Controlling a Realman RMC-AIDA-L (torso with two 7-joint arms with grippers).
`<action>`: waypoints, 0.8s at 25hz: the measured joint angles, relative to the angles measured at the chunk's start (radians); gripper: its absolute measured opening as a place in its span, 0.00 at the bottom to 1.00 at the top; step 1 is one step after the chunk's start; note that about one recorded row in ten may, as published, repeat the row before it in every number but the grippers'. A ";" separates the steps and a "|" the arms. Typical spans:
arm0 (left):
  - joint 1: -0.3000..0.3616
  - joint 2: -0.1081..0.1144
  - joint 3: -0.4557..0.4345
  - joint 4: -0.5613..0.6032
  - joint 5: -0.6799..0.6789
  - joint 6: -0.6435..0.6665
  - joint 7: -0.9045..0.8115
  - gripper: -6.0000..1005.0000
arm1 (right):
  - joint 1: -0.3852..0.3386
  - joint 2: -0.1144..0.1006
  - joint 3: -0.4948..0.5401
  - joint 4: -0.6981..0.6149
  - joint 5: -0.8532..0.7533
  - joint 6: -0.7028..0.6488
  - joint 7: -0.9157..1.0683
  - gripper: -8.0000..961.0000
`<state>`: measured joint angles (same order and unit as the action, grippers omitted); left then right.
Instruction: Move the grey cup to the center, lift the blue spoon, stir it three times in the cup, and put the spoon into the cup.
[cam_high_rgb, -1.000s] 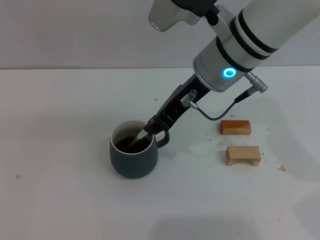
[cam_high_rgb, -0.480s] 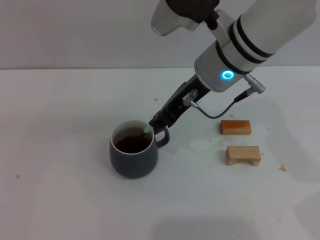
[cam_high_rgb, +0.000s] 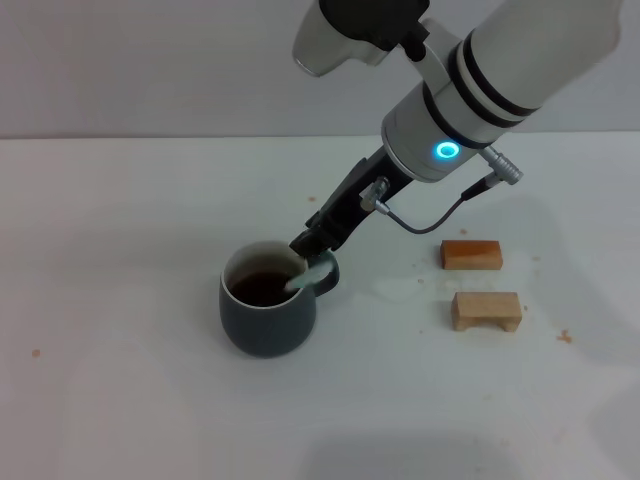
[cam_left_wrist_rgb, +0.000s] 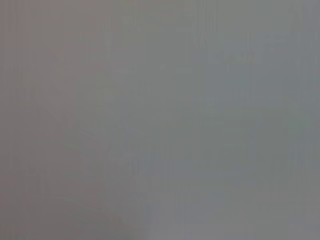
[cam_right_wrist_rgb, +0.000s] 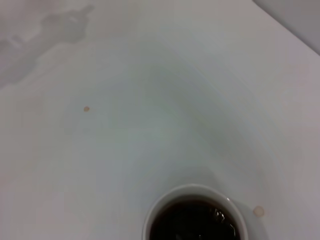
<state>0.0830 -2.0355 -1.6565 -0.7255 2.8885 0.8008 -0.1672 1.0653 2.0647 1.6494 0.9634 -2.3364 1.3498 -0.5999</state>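
One arm at work: the right gripper (cam_high_rgb: 309, 246) reaches down from the upper right of the head view and ends at the far-right rim of the grey cup (cam_high_rgb: 267, 312).
Jaws, right: dark and slim, they sit just above the pale handle of the blue spoon (cam_high_rgb: 307, 273); whether they pinch it or stand spread I cannot tell.
Blue spoon: its light-blue handle leans over the cup's rim directly below the jaws, on the side where the cup's loop handle is; the bowl end is hidden in the drink.
Grey cup: upright on the white desk (cam_high_rgb: 120, 300), just below and to the left of the jaws, holding dark brown liquid; the right wrist view shows its white rim (cam_right_wrist_rgb: 192, 215) and the dark liquid from above.
Wooden blocks: an orange-brown block (cam_high_rgb: 470, 254) and a pale block (cam_high_rgb: 486, 310) lie well to the right of the jaws, close to each other but apart.
Desk marks: small brown specks dot the surface, one at the far left (cam_high_rgb: 36, 352).
Left gripper: out of the head view; its wrist view shows only plain grey.
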 joint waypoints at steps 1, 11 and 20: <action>0.000 0.000 0.000 0.000 0.000 0.000 0.000 0.00 | 0.000 0.000 -0.001 0.003 0.000 -0.001 -0.001 0.28; -0.007 0.000 0.000 0.007 0.000 0.000 -0.001 0.00 | -0.017 0.001 -0.003 0.019 0.009 -0.089 -0.048 0.35; -0.024 0.000 0.001 0.011 0.000 -0.016 -0.001 0.00 | -0.255 0.011 -0.026 0.106 0.193 -0.546 -0.298 0.35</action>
<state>0.0594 -2.0351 -1.6559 -0.7149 2.8885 0.7844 -0.1686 0.8104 2.0754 1.6232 1.0690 -2.1433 0.8034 -0.8978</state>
